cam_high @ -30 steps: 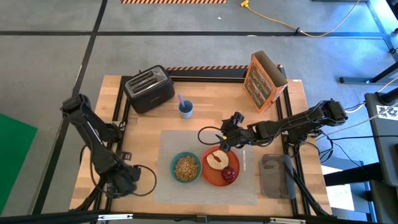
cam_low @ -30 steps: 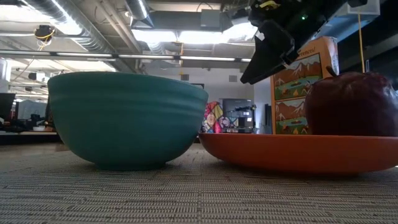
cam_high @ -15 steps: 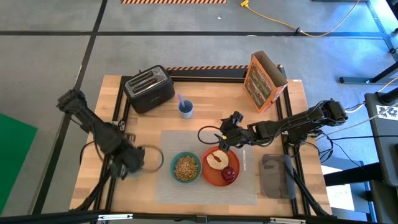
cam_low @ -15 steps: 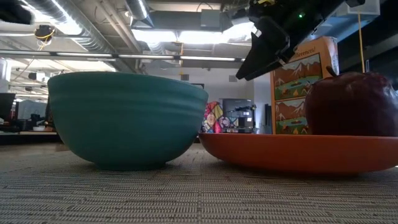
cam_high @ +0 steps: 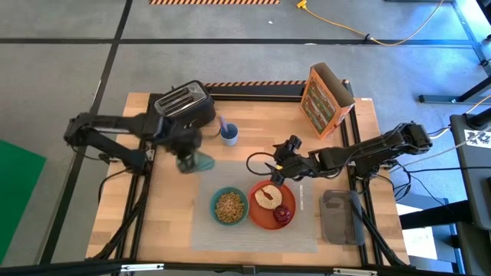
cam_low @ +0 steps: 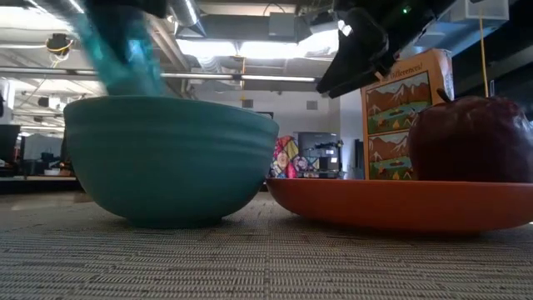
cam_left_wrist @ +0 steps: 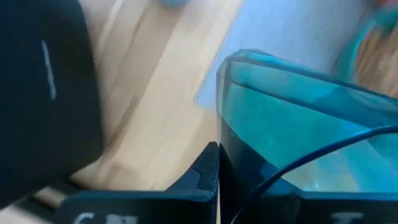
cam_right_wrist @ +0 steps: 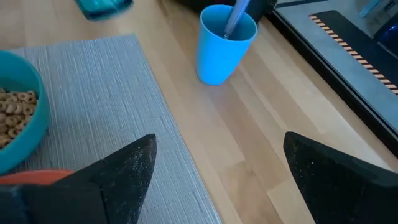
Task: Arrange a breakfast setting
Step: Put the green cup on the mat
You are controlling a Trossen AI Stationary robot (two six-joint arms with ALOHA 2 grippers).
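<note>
left gripper (cam_high: 190,157): clamped tight on the glass (cam_high: 196,160), over bare wood just off the mat's far left corner, in front of the toaster
glass: greenish, clear, blurred in the high and low views; fills the left wrist view between the fingers (cam_left_wrist: 208,180)
toaster (cam_high: 184,109): black, far left of the table
blue cup (cam_high: 229,134): just right of the toaster, stick standing in it, off the mat
mat (cam_high: 230,230): grey, rectangular, centre front of the table
bowl (cam_high: 229,205): teal, cereal inside, on the mat's left half, close beside the plate; cannot tell if they touch
plate (cam_high: 265,218): orange-red, on the mat right of the bowl
toast (cam_high: 268,196): lying on the plate's far side
apple (cam_high: 283,213): dark red, on the plate's right edge, next to the toast
right gripper (cam_high: 278,170): fingers spread wide, holding nothing, above the mat just behind the plate
cereal box (cam_high: 325,98): upright, far right corner
grey see-through container: on the table's right edge, off the mat
spoon: cannot tell where
</note>
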